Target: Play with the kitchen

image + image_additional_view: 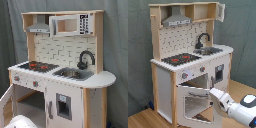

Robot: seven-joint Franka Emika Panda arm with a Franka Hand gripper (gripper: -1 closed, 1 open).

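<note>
The kitchen (65, 75) (188, 65) is a tall white and light-wood toy with a grey hood (178, 20), a black faucet (85, 57), a sink (72, 73), a red-ringed hob (180, 59) and knobs (184, 76). Its windowed oven door (195, 102) stands swung open; in the first exterior view this door (6, 102) sits at the lower left. My gripper (217, 95) is at the open door's right edge, near its top. In the first exterior view only a white part of the arm (22, 122) shows at the bottom.
A grey curtain (240, 30) hangs behind the kitchen. The floor (143, 117) is wooden. A small cupboard door (62, 106) with a grey panel is closed beside the oven. My white arm (242, 107) reaches in from the second exterior view's lower right.
</note>
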